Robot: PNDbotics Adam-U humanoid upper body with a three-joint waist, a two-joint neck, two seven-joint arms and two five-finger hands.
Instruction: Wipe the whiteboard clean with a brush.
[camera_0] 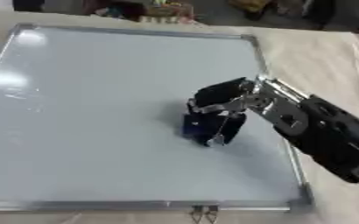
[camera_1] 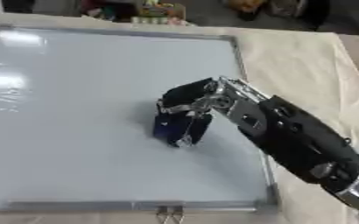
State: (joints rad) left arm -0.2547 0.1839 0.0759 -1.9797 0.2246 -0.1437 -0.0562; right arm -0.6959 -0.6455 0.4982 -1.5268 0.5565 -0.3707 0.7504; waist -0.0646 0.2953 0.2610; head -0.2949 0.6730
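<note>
A large whiteboard (camera_0: 98, 109) with a silver frame lies flat on the table and fills most of both views; its surface looks blank. My right hand (camera_0: 221, 105) reaches in from the right over the board's right half, fingers curled downward around a dark blue brush (camera_0: 200, 127). The brush presses against the board surface beneath the fingers, and most of it is hidden by them. My left hand does not show in either view.
Beige tablecloth (camera_0: 320, 61) surrounds the board on the right and front. A metal clip (camera_0: 204, 214) sits at the board's front edge. Colourful clutter (camera_0: 163, 11) lies beyond the far edge of the table.
</note>
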